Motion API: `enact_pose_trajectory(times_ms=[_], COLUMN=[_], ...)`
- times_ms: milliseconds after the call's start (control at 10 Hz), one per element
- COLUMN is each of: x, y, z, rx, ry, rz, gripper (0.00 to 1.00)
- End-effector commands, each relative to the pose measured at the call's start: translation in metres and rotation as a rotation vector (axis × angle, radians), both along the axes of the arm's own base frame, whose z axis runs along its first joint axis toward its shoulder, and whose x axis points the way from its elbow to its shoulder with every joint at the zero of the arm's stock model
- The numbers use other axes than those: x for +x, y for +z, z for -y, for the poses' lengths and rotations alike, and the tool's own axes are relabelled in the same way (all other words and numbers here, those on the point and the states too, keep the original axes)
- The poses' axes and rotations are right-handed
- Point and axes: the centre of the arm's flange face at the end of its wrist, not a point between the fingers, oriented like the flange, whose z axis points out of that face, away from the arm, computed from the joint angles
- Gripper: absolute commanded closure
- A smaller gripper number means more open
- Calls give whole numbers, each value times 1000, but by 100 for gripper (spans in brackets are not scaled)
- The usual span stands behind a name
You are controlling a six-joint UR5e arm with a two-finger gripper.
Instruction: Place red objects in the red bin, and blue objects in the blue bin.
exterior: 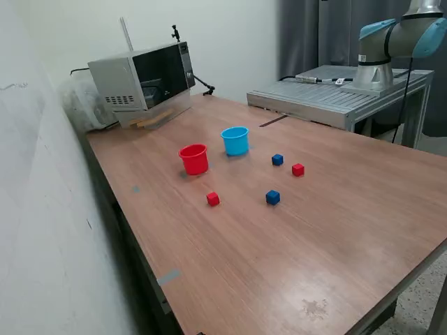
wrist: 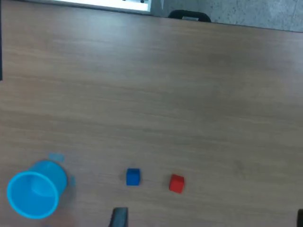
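Exterior view shows us the red bin (exterior: 194, 158) and the blue bin (exterior: 235, 140) standing upright, side by side, toward the table's (exterior: 335, 230) microwave (exterior: 143, 79) end, with two red objects (exterior: 213, 199) (exterior: 298, 169) and two blue objects (exterior: 273, 197) (exterior: 277, 160) loose on the wood nearby, none inside a cup. Of our pincer (wrist: 208, 220) only dark fingertips (wrist: 119, 217) show in the wrist view, far apart: it stands wide open.

Even, soft indoor light fills the exterior view, bright and without harsh glare; the desk (exterior: 279, 230) shows a faint sheen toward the lower right of the frame. The cups and cubes cast only small, soft shadows. The wrist view is softer, slightly blurred overall, with the blue cup (wrist: 35, 193) fuzzy-edged at lower left.
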Motion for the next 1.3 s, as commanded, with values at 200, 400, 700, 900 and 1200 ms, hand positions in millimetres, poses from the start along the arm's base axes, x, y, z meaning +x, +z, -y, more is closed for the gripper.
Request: enact_pose_trajectory(times_ms=[200,400,700,900,1200], x=[-1,-13,-73,-121,-176], y=[-10,-45,-139,-210,-259], z=[4,8,17,14,-37], rx=[-36,-41,-70,-66,-59], ry=[-4,3,7,3,-29], rz=[-15,-56,-28,0,14], gripper=[0,0,0,0,0])
